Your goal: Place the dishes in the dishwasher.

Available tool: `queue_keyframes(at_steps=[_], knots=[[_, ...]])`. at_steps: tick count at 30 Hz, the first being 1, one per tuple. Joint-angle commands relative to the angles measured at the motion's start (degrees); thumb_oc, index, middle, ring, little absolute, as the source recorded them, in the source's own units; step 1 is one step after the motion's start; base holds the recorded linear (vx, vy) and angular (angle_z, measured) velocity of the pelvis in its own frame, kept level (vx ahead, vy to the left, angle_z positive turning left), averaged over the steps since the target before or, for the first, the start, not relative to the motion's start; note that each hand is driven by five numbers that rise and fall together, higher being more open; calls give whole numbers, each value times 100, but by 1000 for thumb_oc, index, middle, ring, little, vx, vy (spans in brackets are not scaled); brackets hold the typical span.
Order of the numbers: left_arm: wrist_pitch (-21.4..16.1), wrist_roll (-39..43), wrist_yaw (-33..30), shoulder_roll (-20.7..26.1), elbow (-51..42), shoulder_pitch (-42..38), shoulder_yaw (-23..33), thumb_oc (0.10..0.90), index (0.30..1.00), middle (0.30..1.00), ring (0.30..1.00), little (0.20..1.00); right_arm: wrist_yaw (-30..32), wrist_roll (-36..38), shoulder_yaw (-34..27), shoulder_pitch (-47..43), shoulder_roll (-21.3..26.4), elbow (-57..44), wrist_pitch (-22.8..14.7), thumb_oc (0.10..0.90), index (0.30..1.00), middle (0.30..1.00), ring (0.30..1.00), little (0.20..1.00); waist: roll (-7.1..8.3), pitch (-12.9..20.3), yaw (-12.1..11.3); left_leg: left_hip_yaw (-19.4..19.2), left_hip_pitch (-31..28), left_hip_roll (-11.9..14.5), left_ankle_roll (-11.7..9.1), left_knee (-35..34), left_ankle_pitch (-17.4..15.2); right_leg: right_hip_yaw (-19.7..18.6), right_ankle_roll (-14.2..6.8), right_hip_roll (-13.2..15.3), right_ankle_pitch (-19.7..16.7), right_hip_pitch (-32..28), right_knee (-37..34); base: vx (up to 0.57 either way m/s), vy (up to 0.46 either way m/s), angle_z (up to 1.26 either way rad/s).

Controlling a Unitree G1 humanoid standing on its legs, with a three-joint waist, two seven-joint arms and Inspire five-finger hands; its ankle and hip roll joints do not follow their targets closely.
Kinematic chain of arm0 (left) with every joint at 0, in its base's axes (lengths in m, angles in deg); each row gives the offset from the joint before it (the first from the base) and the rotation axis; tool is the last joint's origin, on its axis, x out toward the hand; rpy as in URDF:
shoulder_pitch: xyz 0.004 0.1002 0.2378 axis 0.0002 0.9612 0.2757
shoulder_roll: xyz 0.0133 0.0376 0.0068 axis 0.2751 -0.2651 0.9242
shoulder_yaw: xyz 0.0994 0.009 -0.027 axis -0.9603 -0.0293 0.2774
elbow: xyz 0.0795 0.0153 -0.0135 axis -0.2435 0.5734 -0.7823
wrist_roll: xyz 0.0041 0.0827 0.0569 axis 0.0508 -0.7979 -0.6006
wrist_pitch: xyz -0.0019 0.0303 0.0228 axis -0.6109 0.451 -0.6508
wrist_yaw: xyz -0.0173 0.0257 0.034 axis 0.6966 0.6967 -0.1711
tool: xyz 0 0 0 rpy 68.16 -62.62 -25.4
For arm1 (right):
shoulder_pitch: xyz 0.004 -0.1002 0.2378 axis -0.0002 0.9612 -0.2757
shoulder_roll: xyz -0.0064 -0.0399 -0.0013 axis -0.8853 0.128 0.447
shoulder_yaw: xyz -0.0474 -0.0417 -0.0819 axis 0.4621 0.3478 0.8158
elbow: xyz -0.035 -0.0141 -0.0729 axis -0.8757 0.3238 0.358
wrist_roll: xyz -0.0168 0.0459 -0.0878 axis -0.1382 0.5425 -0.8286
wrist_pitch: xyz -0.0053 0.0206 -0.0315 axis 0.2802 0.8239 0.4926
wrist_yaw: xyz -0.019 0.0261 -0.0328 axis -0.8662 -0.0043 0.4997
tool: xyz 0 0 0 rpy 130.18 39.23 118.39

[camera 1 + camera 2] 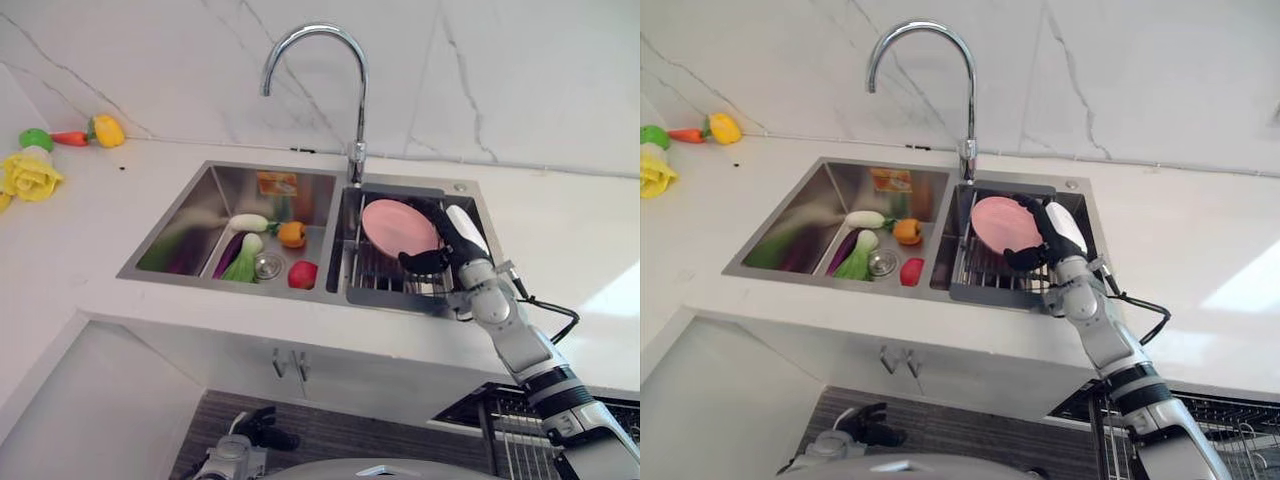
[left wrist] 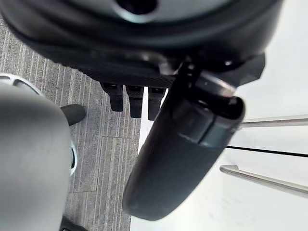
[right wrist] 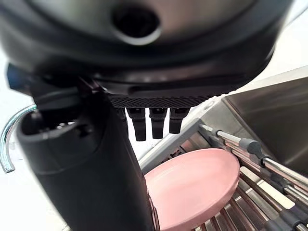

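The right hand [image 1: 448, 243] holds its fingers and thumb open at the right rim of a pink plate [image 1: 397, 226], propped on edge in the wire rack [image 1: 375, 275] of the sink's right basin. Likely light, stiff and smooth, the plate seems best pinched at its rim; the left hand [image 2: 159, 144] hangs low, fingers open, holding nothing

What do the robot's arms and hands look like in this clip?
The right arm is silver-grey with rounded segments and a black band near the elbow. Its robot hand is dark with a white cover on top. The left robot hand is also dark, on a silver-grey wrist. Up close, the right thumb is a smooth dark cylinder and the fingers are blocky.
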State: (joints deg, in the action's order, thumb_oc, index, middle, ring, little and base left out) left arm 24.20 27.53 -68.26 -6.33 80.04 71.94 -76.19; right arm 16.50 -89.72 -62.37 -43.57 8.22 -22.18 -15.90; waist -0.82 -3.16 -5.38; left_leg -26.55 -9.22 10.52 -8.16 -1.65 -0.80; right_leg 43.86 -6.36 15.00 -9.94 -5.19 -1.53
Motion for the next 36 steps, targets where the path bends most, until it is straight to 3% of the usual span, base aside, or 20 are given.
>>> queue_keyframes(at_steps=[1,14,18,31,32,33,36], knots=[[160,-188,-3,37,573,340,-534,800,900,900,900,900,193,100,-168,-700,-230,-222,-428,800,900,900,900,900,353,-53,-150,-233,203,-166,259,-166,368,9,-532,376,346,-554,-28,0,16,10],[164,-218,39,32,570,405,-629,800,900,900,900,900,93,92,39,-730,-301,233,-401,800,900,900,900,900,366,-31,-206,-125,225,-226,292,-199,378,116,-559,443,323,-589,24,7,7,5],[169,-196,62,42,526,429,-636,800,900,900,900,900,150,-254,123,-849,-284,508,-291,800,900,900,900,900,360,-29,-240,-93,225,-223,300,-197,372,150,-564,456,322,-613,31,10,3,5],[-59,-416,-150,122,210,525,-918,800,900,900,900,900,1239,-1434,167,-1205,-319,1645,-174,800,900,900,900,900,336,-99,-444,24,302,-198,290,-184,399,267,-578,442,325,-638,10,2,0,4],[-73,-456,-194,127,231,524,-924,800,900,900,900,900,1323,-1507,180,-1211,-305,1755,-162,693,740,740,740,740,340,-103,-457,37,308,-192,287,-183,403,266,-578,438,328,-636,4,8,-11,6],[-85,-490,-229,131,261,521,-925,800,900,900,900,900,1408,-1568,203,-1235,-303,1864,-178,400,300,300,300,300,347,-101,-471,45,316,-184,282,-184,412,277,-578,432,327,-637,0,13,-12,7],[-112,-576,-343,148,328,501,-896,800,900,900,900,900,1607,-1676,246,-1282,-273,1931,-158,400,300,300,300,300,365,-102,-504,53,323,-168,273,-188,418,295,-582,430,326,-633,-7,14,-6,3]])
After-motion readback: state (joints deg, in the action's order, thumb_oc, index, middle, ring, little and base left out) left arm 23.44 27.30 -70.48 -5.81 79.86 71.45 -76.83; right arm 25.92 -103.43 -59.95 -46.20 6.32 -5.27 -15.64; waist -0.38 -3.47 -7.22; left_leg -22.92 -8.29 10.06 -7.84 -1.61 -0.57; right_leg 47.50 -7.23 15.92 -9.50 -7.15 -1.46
